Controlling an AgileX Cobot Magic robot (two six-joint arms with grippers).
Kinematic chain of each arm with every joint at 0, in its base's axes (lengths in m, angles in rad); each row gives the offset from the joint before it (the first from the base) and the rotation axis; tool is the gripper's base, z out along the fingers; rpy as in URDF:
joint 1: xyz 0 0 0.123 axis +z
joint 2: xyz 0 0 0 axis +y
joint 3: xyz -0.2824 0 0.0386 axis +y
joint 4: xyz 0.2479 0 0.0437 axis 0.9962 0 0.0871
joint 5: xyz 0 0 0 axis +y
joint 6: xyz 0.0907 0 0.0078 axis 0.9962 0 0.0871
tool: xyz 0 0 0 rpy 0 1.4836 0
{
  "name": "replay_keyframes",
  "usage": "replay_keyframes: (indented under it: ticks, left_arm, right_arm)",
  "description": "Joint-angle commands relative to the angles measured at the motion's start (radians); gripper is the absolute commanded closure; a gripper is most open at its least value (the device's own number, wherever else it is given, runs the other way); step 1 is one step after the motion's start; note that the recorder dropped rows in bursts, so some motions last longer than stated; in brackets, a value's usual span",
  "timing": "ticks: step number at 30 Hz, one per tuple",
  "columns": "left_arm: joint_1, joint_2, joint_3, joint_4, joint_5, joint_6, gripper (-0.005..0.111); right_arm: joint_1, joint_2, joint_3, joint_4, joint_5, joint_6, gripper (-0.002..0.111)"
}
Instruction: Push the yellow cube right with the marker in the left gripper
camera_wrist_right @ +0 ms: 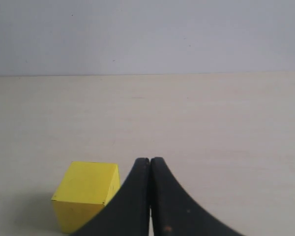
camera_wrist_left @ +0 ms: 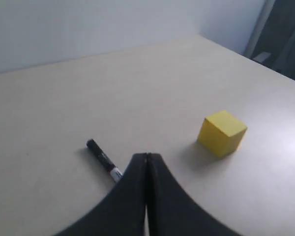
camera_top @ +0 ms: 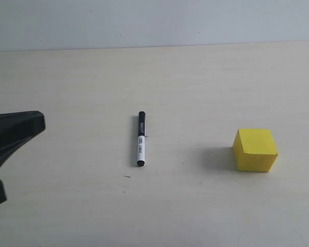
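Observation:
The marker [camera_top: 141, 139] lies flat on the table near the middle, black cap toward the back; nothing holds it. In the left wrist view the marker [camera_wrist_left: 103, 159] shows partly behind the finger tips. The yellow cube [camera_top: 255, 150] sits on the table to the right, well apart from the marker; it also shows as the yellow cube [camera_wrist_left: 221, 132] and the yellow cube [camera_wrist_right: 86, 194]. My left gripper [camera_top: 41, 123] hovers at the left edge, shut and empty, its tips [camera_wrist_left: 147, 156] pressed together. My right gripper [camera_wrist_right: 150, 160] is shut and empty, held well above the table, and out of the exterior view.
The pale wooden table [camera_top: 154, 77] runs back to a plain light wall [camera_top: 154, 20]. Dark furniture or equipment [camera_wrist_left: 285, 39] stands beyond the table's far corner in the left wrist view.

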Motion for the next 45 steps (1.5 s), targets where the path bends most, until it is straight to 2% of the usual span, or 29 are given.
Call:
replay_keyframes:
  ticks: [1,5,8,14,17,19,27,36,45]
  left_arm:
    - [0.074,-0.134,0.041,0.024,-0.011,-0.001,0.107]
    - [0.219,-0.272,0.104,0.024,-0.011,-0.003,0.107]
    - [0.303,-0.326,0.14,0.024,-0.011,-0.003,0.107]
    - [0.57,-0.419,0.209,0.024,-0.009,-0.003,0.107]
    - [0.642,-0.453,0.224,0.024,-0.004,-0.003,0.107]
    - [0.66,-0.482,0.224,0.024,0.045,-0.003,0.107]
    - [0.66,-0.606,0.224,0.024,0.289,-0.003,0.107]
    - [0.66,-0.695,0.224,0.02,0.472,-0.003,0.107]
    - [0.66,-0.695,0.224,0.018,0.519,-0.003,0.107]
  right_arm:
    - [0.004,-0.004,0.004,-0.001,-0.011,-0.001,0.108]
    - [0.004,-0.004,0.004,-0.001,-0.011,-0.001,0.108]
    - [0.004,-0.004,0.004,-0.001,-0.011,-0.001,0.108]
    - [0.004,-0.004,0.004,-0.001,-0.011,-0.001,0.108]
    - [0.004,-0.004,0.004,-0.001,-0.011,-0.001,0.108]
    - [0.004,-0.004,0.004,-0.001,-0.011,-0.001,0.108]
    - [0.004,-0.004,0.004,-0.001,-0.011,-0.001,0.108]
    - [0.004,-0.004,0.004,-0.001,-0.011,-0.001,0.108]
    - [0.004,-0.004,0.004,-0.001,-0.011,-0.001,0.108]
